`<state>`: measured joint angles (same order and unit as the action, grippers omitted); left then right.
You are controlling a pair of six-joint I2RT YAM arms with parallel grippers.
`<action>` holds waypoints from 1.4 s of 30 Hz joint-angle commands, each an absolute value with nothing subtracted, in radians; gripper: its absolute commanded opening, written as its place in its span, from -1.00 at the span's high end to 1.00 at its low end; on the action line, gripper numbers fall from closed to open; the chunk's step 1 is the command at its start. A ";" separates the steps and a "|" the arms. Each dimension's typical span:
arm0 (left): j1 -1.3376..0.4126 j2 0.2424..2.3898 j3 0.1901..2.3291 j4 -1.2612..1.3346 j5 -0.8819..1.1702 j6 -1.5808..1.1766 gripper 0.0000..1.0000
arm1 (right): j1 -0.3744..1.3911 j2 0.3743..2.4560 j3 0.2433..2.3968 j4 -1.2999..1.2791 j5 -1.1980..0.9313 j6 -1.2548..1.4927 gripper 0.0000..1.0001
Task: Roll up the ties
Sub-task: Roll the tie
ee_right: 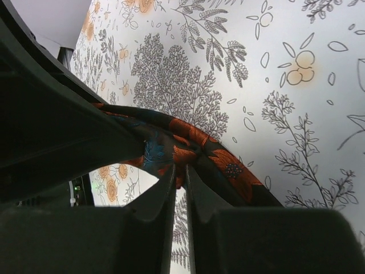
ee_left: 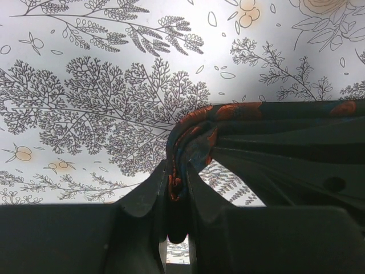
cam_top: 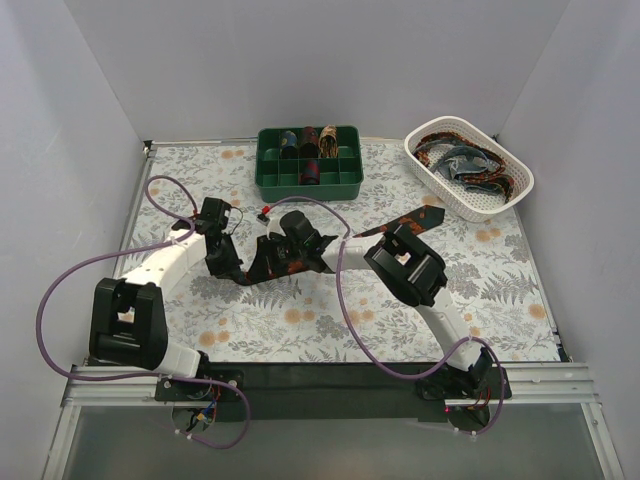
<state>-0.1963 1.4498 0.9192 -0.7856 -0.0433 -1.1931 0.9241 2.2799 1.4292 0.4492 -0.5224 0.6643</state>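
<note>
Tie (ee_left: 228,114) bunched between left claw (ee_left: 178,182) and right claw (ee_right: 179,177), both gripping.

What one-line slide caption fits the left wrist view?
Left tool pinching a folded, orange-flowered dark tie over the leaf-printed tablecloth.

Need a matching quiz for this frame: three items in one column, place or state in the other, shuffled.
Things:
1. green tray
2. white basket
3. orange-print tie

States:
A. holds loose ties
B. pinched by the left gripper and the right gripper
C. holds rolled coils

Pairs: 1-C, 2-A, 3-B
</note>
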 commanded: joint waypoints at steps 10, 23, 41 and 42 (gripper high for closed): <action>-0.265 1.442 0.986 -0.758 -0.006 -1.255 0.78 | 0.953 2.313 1.494 0.488 -0.555 0.675 0.69; -0.293 1.373 0.870 -0.626 0.043 -1.365 0.51 | 0.939 2.286 1.462 0.486 -0.534 0.654 0.60; -0.295 1.436 0.861 -0.604 0.029 -1.350 0.80 | 0.876 2.135 1.325 0.486 -0.483 0.586 0.41; -0.296 1.442 0.864 -0.603 0.032 -1.345 0.79 | 0.873 2.120 1.318 0.486 -0.480 0.580 0.41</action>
<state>-0.2901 1.4311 0.8585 -0.6140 0.0223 -1.3506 0.8825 2.2047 1.3342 0.4496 -0.4927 0.6147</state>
